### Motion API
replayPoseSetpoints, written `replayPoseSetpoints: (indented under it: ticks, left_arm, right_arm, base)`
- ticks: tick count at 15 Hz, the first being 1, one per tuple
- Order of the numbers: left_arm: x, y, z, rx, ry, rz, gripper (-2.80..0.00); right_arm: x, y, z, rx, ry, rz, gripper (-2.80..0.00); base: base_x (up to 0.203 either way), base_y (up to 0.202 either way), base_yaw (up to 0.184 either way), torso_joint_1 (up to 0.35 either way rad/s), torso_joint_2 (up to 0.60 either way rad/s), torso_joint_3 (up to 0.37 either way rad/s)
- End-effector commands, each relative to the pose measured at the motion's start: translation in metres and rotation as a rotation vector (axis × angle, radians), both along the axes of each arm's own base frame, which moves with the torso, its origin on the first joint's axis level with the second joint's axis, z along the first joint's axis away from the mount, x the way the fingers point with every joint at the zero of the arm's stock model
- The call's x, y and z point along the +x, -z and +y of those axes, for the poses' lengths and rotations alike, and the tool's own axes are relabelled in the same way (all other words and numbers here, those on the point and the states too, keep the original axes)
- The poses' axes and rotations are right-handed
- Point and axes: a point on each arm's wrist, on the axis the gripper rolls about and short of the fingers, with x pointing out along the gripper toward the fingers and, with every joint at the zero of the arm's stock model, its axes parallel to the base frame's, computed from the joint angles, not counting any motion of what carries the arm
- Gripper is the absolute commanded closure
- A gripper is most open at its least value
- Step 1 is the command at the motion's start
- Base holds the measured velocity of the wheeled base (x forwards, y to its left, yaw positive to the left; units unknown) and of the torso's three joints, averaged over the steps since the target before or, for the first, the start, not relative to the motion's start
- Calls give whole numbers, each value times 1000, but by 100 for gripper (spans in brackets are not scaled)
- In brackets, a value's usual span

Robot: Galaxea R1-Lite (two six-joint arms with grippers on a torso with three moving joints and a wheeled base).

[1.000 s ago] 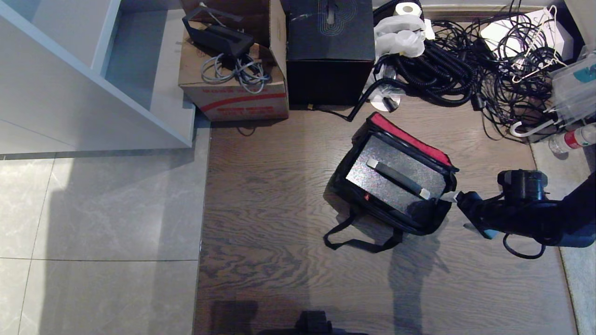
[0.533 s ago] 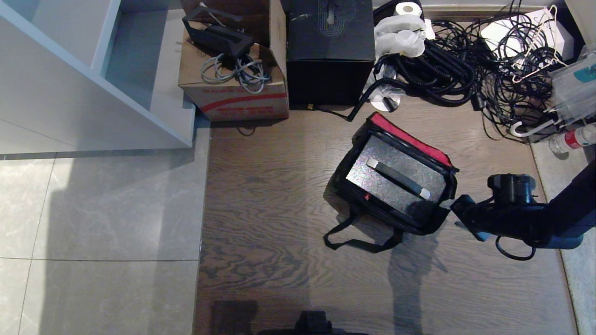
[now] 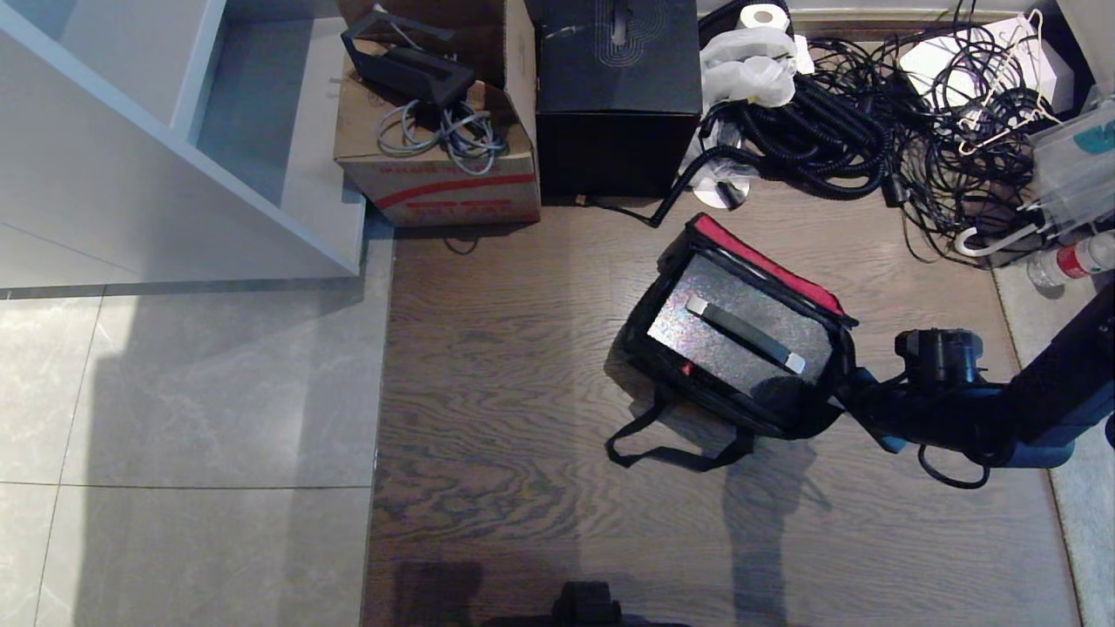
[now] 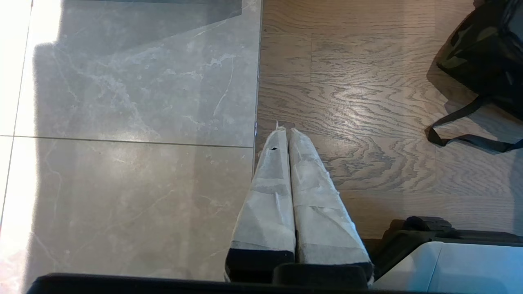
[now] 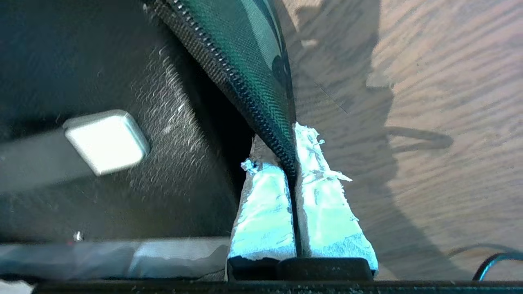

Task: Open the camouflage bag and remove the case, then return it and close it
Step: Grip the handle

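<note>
The bag [image 3: 740, 348] sits open on the floor, case [image 3: 736, 335] inside. The right claw [image 5: 293, 163] is pinched on its zipper rim; thin fabric may slip free, or pulling could drag the bag. Left claw [image 4: 286, 134] closed, idle.

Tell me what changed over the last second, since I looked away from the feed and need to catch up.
The right gripper moved in toward the camouflage bag from its right side and shut on the bag's zippered wall edge, one finger inside and one outside. The case stayed inside the open bag, which did not visibly shift. The left gripper stayed parked, shut, over the floor.
</note>
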Motion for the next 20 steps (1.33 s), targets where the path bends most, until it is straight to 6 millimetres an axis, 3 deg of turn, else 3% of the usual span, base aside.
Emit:
replayPoseSetpoints:
  ticks: [1, 5, 11, 13, 17, 20]
  left_arm:
    - [0, 0, 0, 0, 0, 0, 0]
    - [0, 0, 0, 0, 0, 0, 0]
    - [0, 0, 0, 0, 0, 0, 0]
    - [0, 0, 0, 0, 0, 0, 0]
    - [0, 0, 0, 0, 0, 0, 0]
    - [0, 0, 0, 0, 0, 0, 0]
  right_arm:
    - [-13, -8, 19, 1, -39, 6, 0]
    - [-42, -8, 56, 6, -135, 102, 0]
    - [-46, -1, 63, -3, -165, 159, 0]
    - [-47, 0, 62, -54, -203, 161, -280]
    - [-56, -6, 61, -93, -203, 180, -280]
    - [-71, -38, 69, -225, -311, 129, -280]
  base:
    - [0, 0, 0, 0, 0, 0]
    - [0, 0, 0, 0, 0, 0]
    - [0, 0, 0, 0, 0, 0]
    - [0, 0, 0, 0, 0, 0]
    - [0, 0, 0, 0, 0, 0]
    - [0, 0, 0, 0, 0, 0]
